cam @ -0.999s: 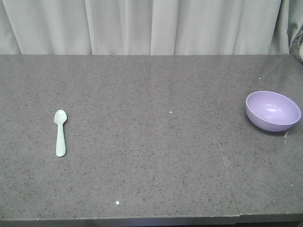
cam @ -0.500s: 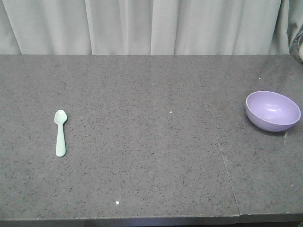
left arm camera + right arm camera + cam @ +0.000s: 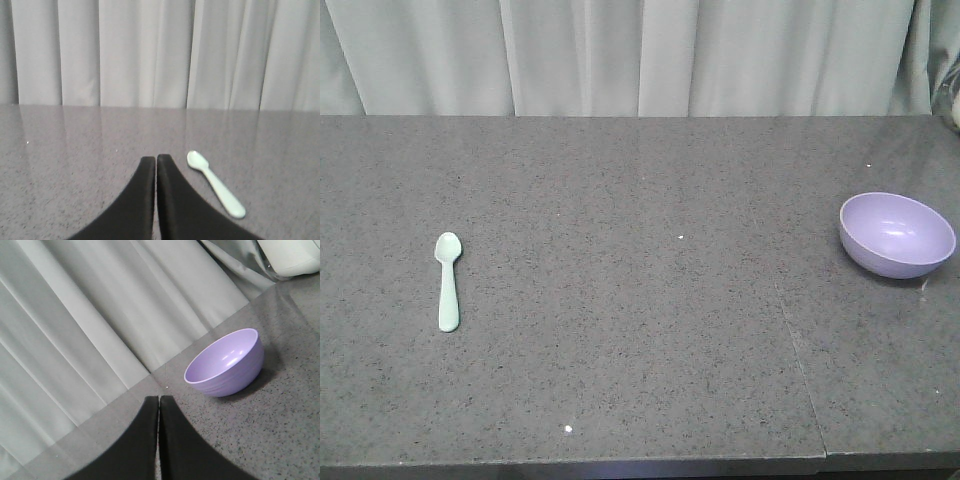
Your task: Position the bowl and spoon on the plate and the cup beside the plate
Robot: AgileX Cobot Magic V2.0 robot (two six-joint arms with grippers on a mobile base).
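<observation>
**No Movement on the Tabletop, Both Grippers Shut and Empty**

Unmoved over the past second: spoon (image 3: 447,285) lying at the left of the grey table (image 3: 640,330), bowl (image 3: 897,235) upright near the right edge, the two well apart. Likely trouble ahead: no plate and no cup anywhere in view, so nowhere yet to set either piece. Further risk from a thin, flat spoon lying flush on the stone, apt to skid or slip out of a pinch, and from a smooth bowl so near the table's edge, easily nudged off by a careless approach. Left gripper (image 3: 152,158) pressed fully closed, fingers (image 3: 140,200) touching along their length, holding nothing, with the spoon just ahead and to the right, its head turned toward the pale curtain (image 3: 620,55). Right gripper (image 3: 159,397) likewise closed on empty air, touching nothing, with the bowl ahead and to the right, open side up, clear of the tips. Task judged barely begun.
</observation>
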